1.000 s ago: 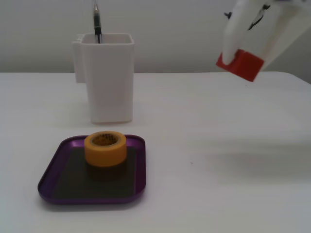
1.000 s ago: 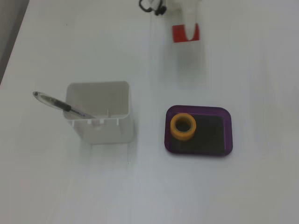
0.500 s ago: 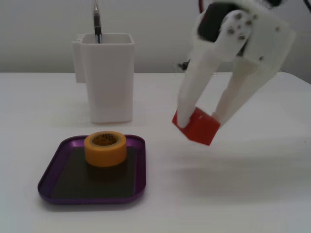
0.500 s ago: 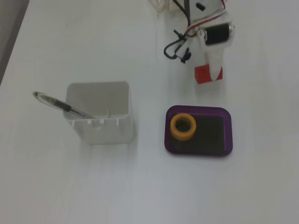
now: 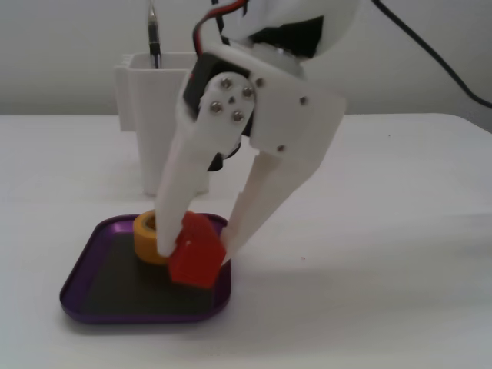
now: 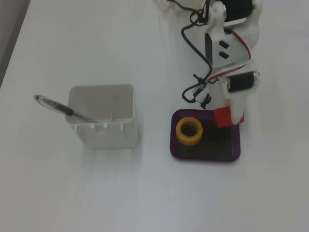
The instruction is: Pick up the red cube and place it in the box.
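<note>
Red, the cube (image 5: 197,260) (image 6: 222,117) is clamped between the two white fingers of the gripper (image 5: 197,255) (image 6: 231,116), tilted, over the box (image 5: 92,254) (image 6: 203,157). From above it sits by the box's top-right corner, close to the purple rim. Whether it touches the dark floor cannot be told. A yellow tape roll (image 5: 147,236) (image 6: 189,131) fills the box's left half in that view, just beside the cube; the dark floor to the roll's right and below the cube lies open. A white container (image 5: 157,123) (image 6: 103,117) with a pen (image 6: 63,109) stands well apart to the left there. The white table (image 5: 384,269) (image 6: 96,193) is bare around them, against a pale wall.
</note>
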{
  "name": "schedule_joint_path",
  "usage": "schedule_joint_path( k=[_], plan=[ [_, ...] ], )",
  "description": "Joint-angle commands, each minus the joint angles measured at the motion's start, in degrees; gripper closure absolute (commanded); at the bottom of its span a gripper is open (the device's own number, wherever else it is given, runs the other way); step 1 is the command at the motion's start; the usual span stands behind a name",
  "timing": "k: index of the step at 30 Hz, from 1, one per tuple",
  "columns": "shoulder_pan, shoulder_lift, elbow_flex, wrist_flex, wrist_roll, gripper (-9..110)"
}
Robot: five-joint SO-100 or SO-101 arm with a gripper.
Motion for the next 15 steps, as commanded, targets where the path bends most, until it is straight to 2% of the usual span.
schedule_joint_path(
  k=[1, 15],
  plan=[
    [-0.1, -3.2, -6.8, -0.9, 0.5, 102],
    [2.8, -12.9, -14.1, 0.0, 0.4, 102]
  ],
)
